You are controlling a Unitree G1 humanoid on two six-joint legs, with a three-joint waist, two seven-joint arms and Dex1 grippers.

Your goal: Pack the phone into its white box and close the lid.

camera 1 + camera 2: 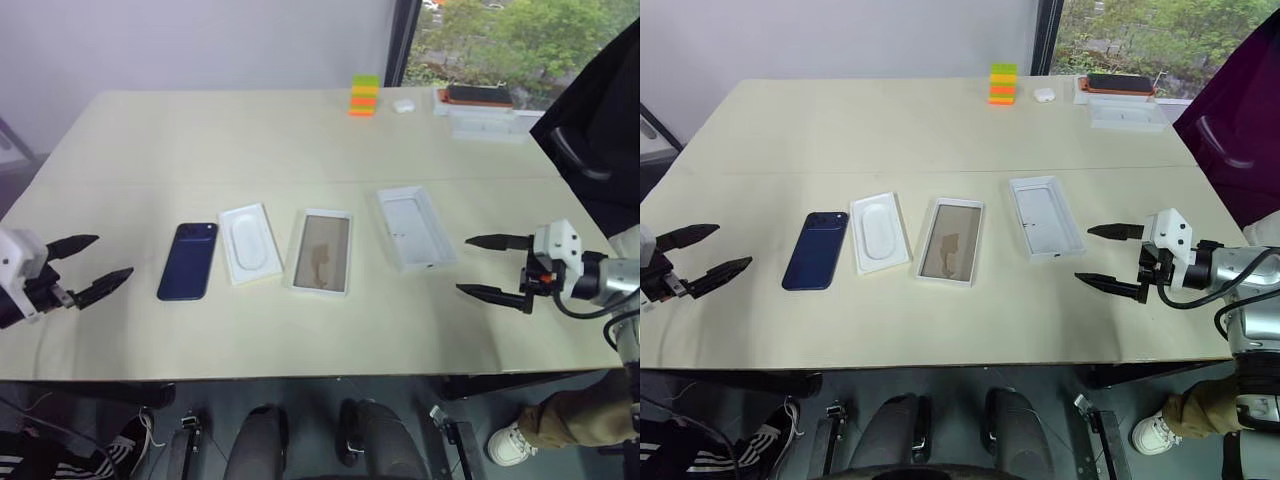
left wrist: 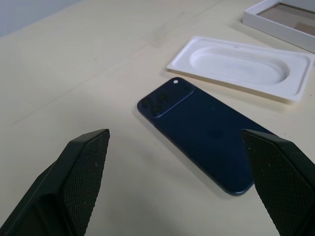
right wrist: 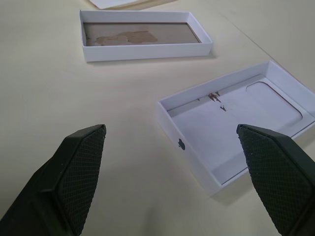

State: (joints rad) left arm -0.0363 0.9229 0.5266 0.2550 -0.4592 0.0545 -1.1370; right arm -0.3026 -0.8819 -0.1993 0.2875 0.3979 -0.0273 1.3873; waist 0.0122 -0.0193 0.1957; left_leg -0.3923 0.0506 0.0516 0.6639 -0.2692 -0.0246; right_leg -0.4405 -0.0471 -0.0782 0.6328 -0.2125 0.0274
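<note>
Phone: the phone lies flat, back side up, on the desk, toward its left part and nearer the front edge than the far one; its camera cluster is at the end away from the robot.
Handling: probably stiff, glossy and slippery, and so thin that it offers little to grip from above. My guess is that the long side edges are the place to pinch, with care not to scrape the lenses.
Insert: a thin white insert with an oval recess lies just beside the phone on its right, not touching it.
Box: the box sits right of the insert, open, its tan floor bare; nothing is in it.
Lid: the lid lies further right, underside up like a shallow tray, apart from the box.
Progress: nothing is packed yet, so lifting the phone looks like the first step.
Left gripper: the left gripper hangs over the left edge of the desk, near the phone and aimed at it, jaws spread wide and empty.
Right gripper: the right gripper hangs near the right edge, just beyond the lid, jaws likewise wide apart, with nothing in them.
Far corner: a stack of coloured blocks, a small white case and a clear tray stand well apart from the work.
</note>
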